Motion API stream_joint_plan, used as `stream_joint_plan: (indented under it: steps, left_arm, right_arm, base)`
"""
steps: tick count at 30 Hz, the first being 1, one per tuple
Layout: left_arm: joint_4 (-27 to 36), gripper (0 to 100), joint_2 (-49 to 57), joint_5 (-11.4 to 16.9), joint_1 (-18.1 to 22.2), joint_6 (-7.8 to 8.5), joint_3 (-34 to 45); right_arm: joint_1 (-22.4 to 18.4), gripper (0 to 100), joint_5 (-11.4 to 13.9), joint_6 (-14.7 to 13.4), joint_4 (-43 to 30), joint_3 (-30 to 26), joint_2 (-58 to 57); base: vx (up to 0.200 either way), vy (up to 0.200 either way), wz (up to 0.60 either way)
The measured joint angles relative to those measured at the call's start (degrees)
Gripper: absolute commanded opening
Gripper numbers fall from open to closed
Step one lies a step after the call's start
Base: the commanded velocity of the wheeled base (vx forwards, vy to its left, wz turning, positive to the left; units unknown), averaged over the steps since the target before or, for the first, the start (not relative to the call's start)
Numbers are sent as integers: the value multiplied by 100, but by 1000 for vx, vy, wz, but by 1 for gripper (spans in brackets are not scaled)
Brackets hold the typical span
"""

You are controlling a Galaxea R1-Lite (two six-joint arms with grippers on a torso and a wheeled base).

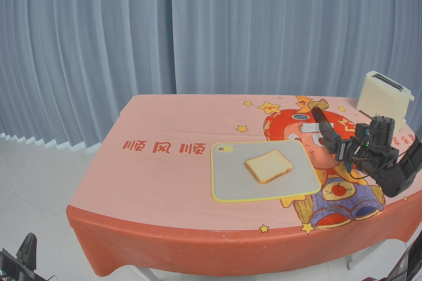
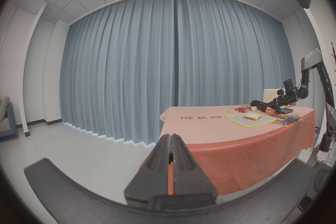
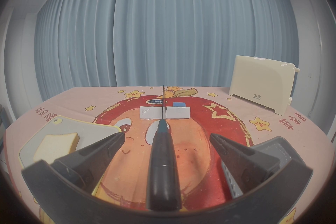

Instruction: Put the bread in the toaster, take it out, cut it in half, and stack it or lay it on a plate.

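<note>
The right pincer [image 3: 167, 136] is released: its two fingers [image 3: 99, 154] are spread wide, and the black handle of the knife [image 3: 162, 161] lies in the gap between them with space on either side. The blade stands edge-on and runs forward into a slot in a white holder [image 3: 150, 112] that sits on the bench [image 1: 167, 181]. In the head view this pincer is at the middle right of the frame, just beyond the right edge of the cutting board [image 1: 228, 187], with the holder just to its left. The bread [image 1: 268, 166], a single pale, uncut slice, lies flat near the middle of the grey, yellow-rimmed board, a little right of the frame's centre. The cream toaster [image 1: 383, 99] stands upright at the far right corner of the bench, toward the upper right of the frame, well apart from the board. The left pincer [image 2: 170, 137] is clenched on nothing, its fingers pressed together. It hangs over the pale floor [image 2: 87, 158], a little above the height of the bench top, well apart from the bench, at the lower left corner of the head view. A blue-grey curtain [image 1: 176, 9] hangs behind the bench across the upper half of the frame
</note>
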State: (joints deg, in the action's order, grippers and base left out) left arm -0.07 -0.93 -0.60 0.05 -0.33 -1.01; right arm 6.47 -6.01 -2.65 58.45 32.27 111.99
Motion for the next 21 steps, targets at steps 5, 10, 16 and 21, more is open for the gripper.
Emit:
stream_joint_plan:
  steps: [5,10,16,21]
  left_arm:
    - [0,0,0,0,5,0,0]
    - [0,0,0,0,2,0,0]
    - [0,0,0,2,0,0,0]
    - [2,0,0,0,5,0,0]
  right_arm:
    - [0,100,-4,0,0,-2,10]
    - [5,0,-17,0,-5,-11,24]
    - [22,0,-74,0,-12,-33,57]
    - [22,0,-85,2,-10,-29,24]
  base:
    - [0,0,0]
    - [0,0,0]
    - [0,0,0]
    - [0,0,0]
